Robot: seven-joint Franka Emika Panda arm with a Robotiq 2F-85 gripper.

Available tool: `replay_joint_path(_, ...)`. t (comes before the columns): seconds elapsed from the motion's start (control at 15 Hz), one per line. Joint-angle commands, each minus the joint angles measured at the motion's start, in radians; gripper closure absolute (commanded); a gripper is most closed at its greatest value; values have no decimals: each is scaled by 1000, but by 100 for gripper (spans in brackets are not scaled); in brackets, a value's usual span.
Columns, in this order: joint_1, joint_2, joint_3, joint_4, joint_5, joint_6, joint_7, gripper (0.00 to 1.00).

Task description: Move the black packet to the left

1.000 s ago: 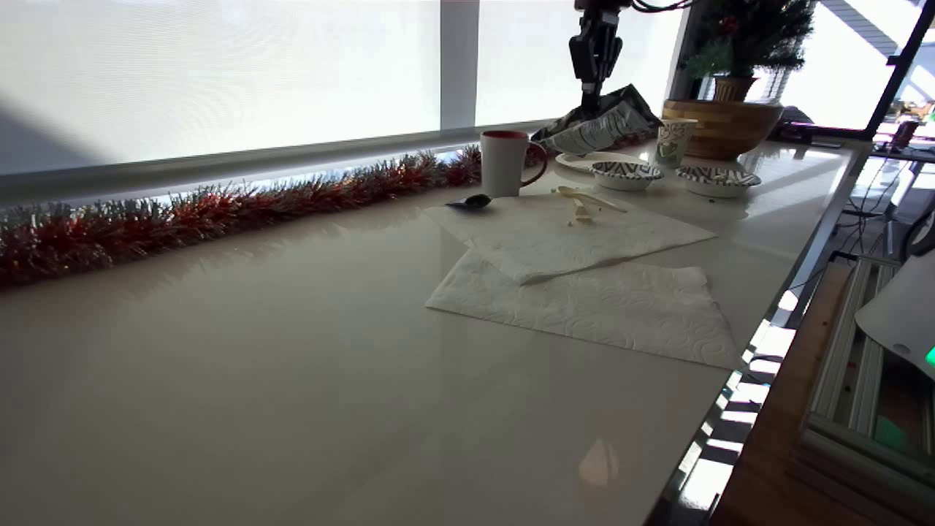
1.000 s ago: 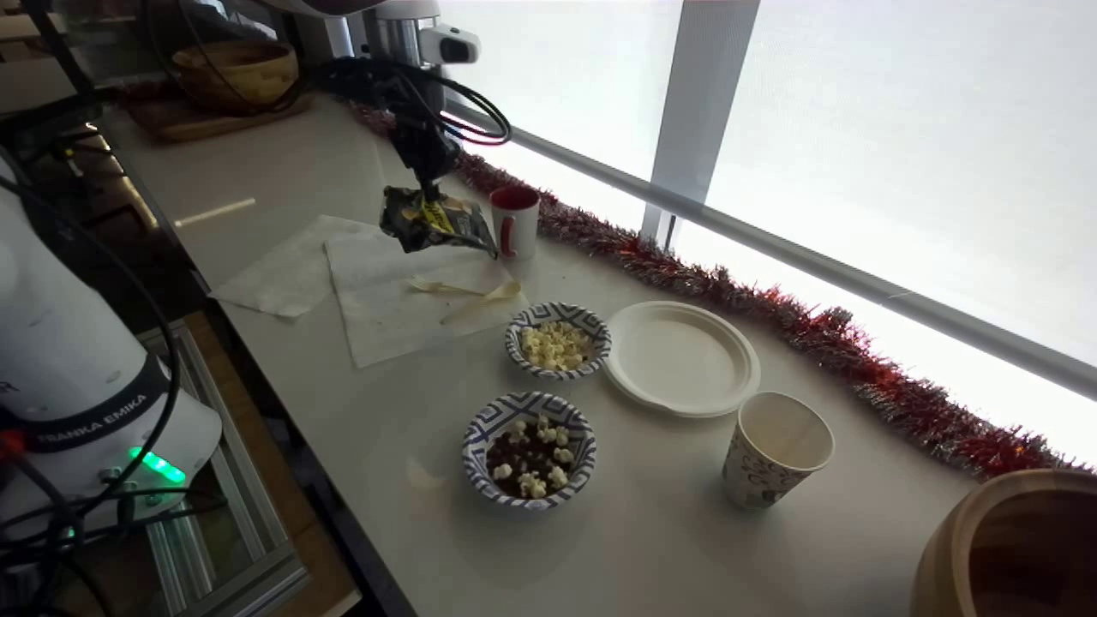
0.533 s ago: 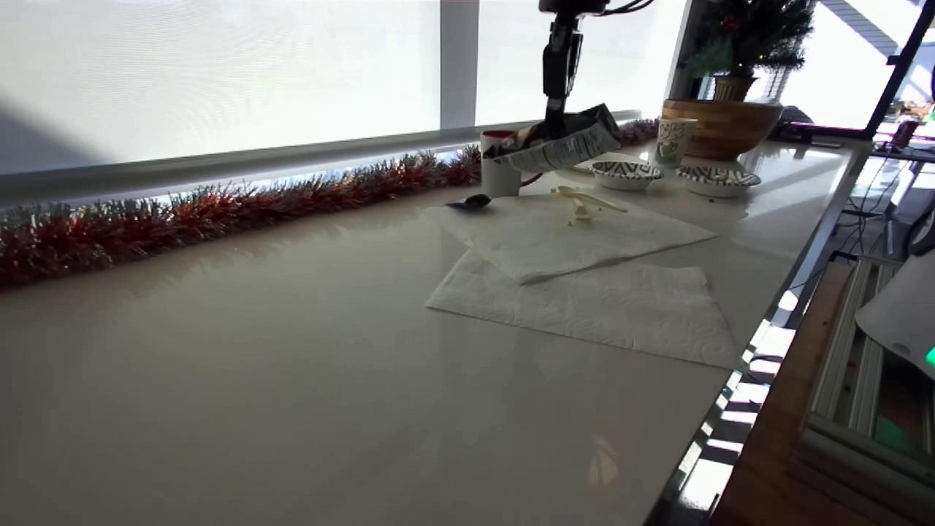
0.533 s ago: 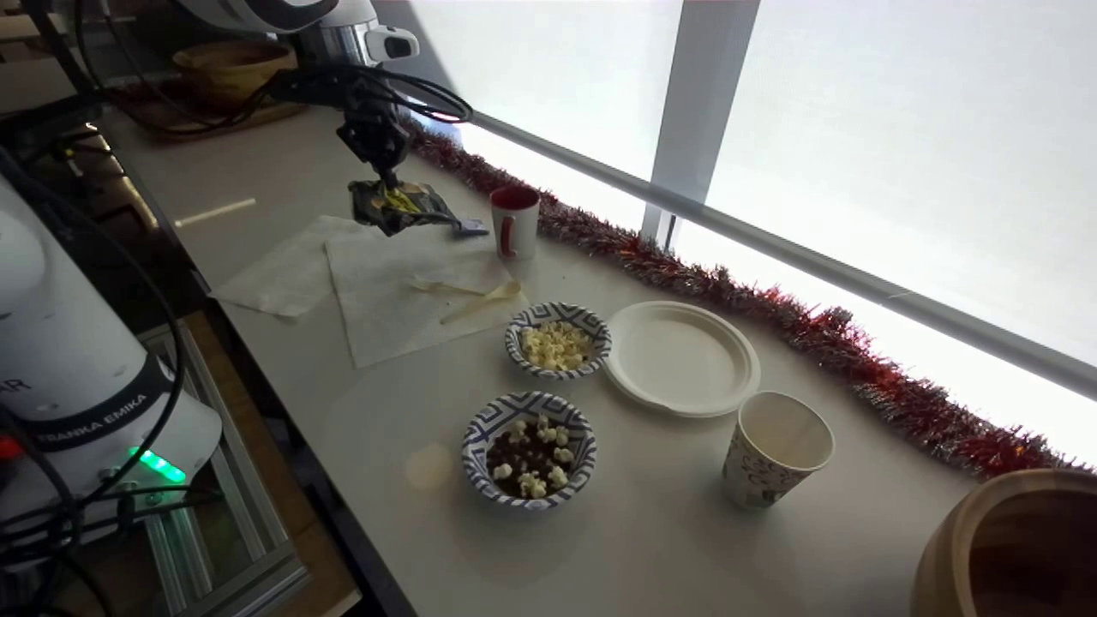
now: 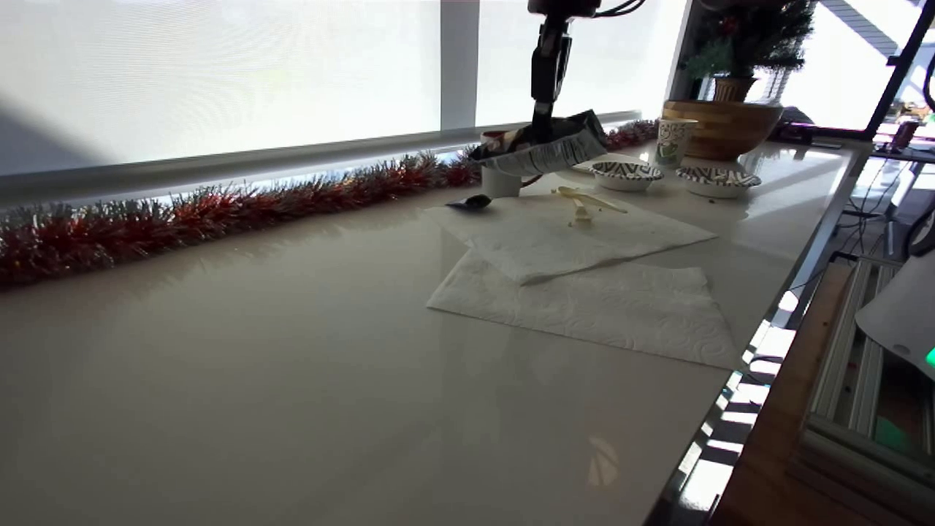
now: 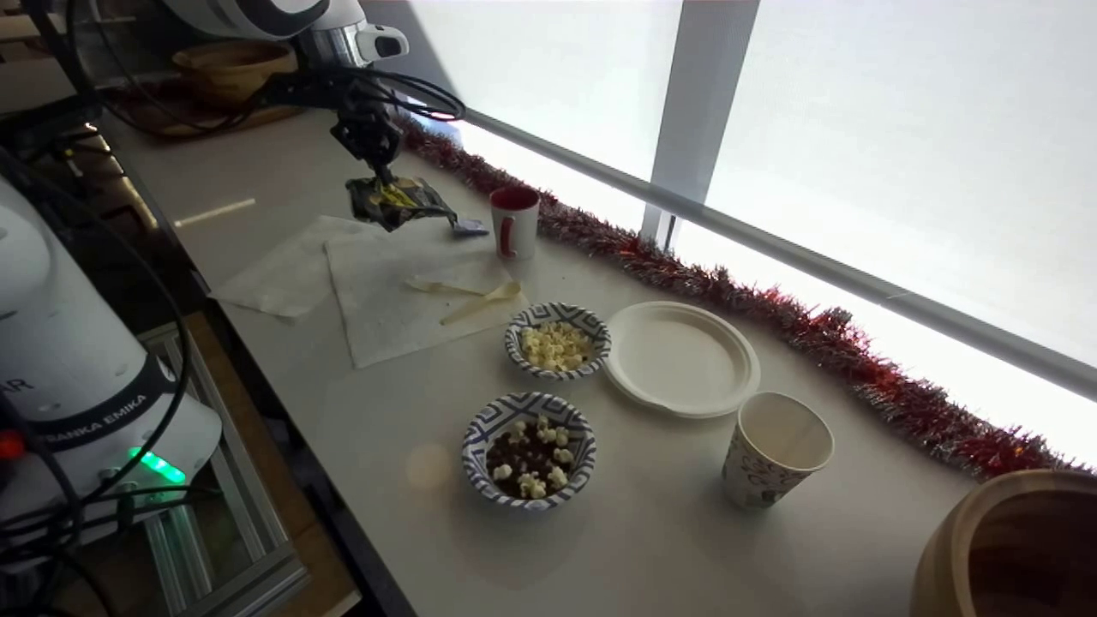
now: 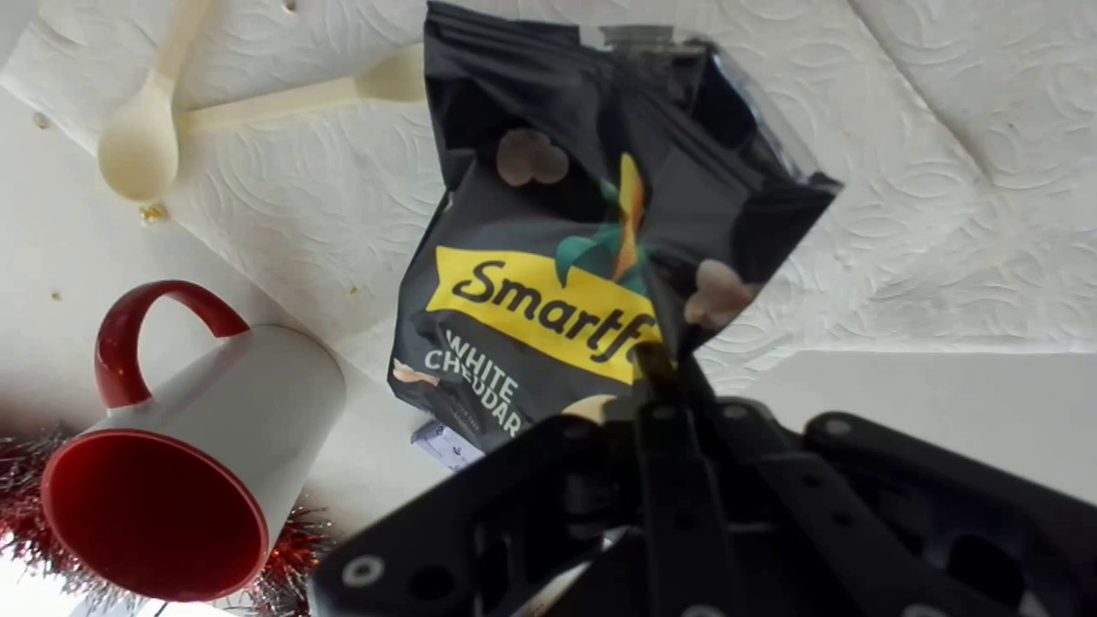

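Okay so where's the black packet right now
In an exterior view, the black packet hangs from the end effector, just left of the red-and-white mug. In the wrist view it fills the upper middle, white paper towels behind it.

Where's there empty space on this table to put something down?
The biggest bare patch of table is between the tinsel and towels. A smaller one lies between the cup and dark-filled bowl. It's crowded where the other bowl and plate sit close, and near the mug, where the gripper holds the packet.
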Motion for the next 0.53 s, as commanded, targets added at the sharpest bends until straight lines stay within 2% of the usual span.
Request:
replay_joint_path(0.0,-1,0,1,1,1,-2,-1,99)
replay_joint_path(0.07,-1,0,2,1,1,-2,-1,100)
replay_joint_path(0.27,73,72,23,69,57,-19,-136,99)
replay_joint_path(0.47,119,141,58,126,49,-20,-222,99)
